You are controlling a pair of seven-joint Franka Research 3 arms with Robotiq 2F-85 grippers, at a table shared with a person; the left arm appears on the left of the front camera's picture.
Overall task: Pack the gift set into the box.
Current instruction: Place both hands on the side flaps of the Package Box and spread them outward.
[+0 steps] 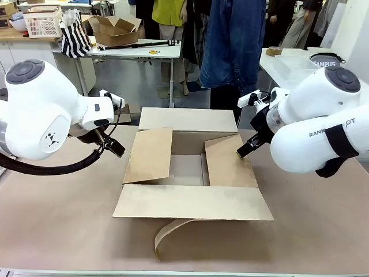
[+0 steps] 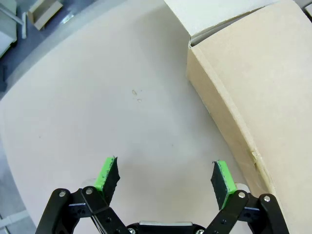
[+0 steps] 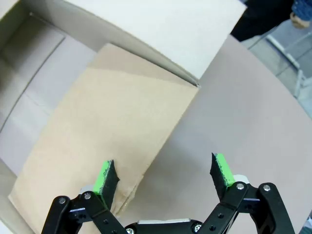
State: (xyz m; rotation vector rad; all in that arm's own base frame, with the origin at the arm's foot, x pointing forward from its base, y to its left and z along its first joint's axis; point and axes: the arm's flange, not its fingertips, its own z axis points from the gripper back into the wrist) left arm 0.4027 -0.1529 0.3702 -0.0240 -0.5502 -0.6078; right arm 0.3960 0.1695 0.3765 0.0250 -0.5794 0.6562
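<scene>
Cardboard filled the middle of your table: the box sat there with its four flaps spread, the two side flaps sagging inward over the open cavity, and a strip of paper tape curling off its near edge. Your left gripper hovered over bare tabletop just beside the box's left wall, fingers spread wide, holding nothing. Your right gripper hung over the right flap's outer edge, fingers equally wide and empty. You couldn't see the gift set in any view.
</scene>
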